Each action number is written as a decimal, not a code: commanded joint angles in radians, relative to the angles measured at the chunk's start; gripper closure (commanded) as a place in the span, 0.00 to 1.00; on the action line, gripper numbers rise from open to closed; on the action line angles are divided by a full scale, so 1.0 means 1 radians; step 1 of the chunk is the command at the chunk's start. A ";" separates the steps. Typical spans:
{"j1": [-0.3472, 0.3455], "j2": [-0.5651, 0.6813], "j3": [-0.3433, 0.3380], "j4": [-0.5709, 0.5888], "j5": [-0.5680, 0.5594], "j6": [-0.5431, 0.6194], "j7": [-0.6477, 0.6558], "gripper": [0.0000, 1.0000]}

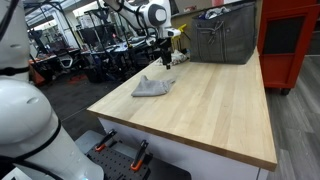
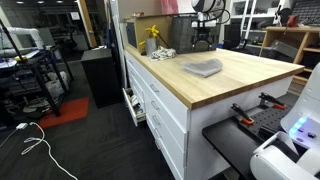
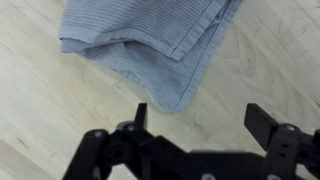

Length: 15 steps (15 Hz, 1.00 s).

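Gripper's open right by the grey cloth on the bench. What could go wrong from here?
1. The gripper is open and empty, with only a corner of the grey cloth near its jaws. Closing here would likely catch little or nothing.
2. The cloth lies folded in layers, so a pinch may lift only the top one and unfold it.
3. Going lower risks scraping the wooden table.

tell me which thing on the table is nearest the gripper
The grey cloth, lying rumpled just beyond the open gripper; the grey bin stands off at the table's end.
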 commanded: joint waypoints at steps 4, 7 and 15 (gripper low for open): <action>0.021 0.060 -0.006 0.016 0.007 -0.015 -0.027 0.00; 0.024 0.090 -0.010 0.020 0.007 -0.026 -0.021 0.00; 0.005 0.112 -0.013 0.051 0.041 -0.143 -0.018 0.00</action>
